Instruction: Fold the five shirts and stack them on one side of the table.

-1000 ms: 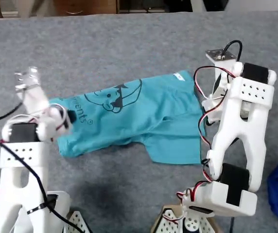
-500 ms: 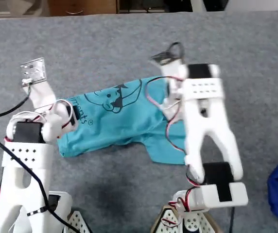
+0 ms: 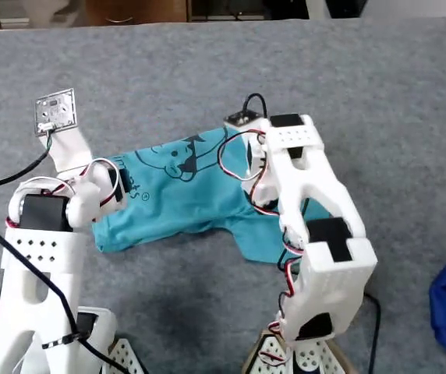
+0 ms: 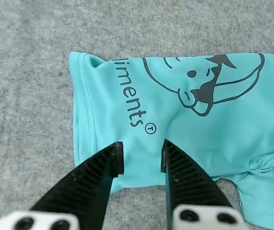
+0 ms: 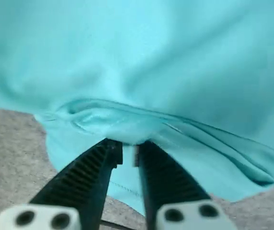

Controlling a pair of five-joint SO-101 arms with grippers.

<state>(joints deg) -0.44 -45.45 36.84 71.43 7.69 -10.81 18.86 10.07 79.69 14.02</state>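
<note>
Grey table point(image 3: 168, 70) | high: blue cloth point(image 3: 444, 302) | wrist: left tool point(image 4: 141, 149) parted over shirt point(image 4: 213, 129)

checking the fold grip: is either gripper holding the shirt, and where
The right gripper pinches a bunched fold of the shirt near its edge. The left gripper is open over the shirt, holding nothing.

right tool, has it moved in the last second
Yes, the right tool swung left over the teal printed shirt, away from the crumpled blue cloth.
</note>
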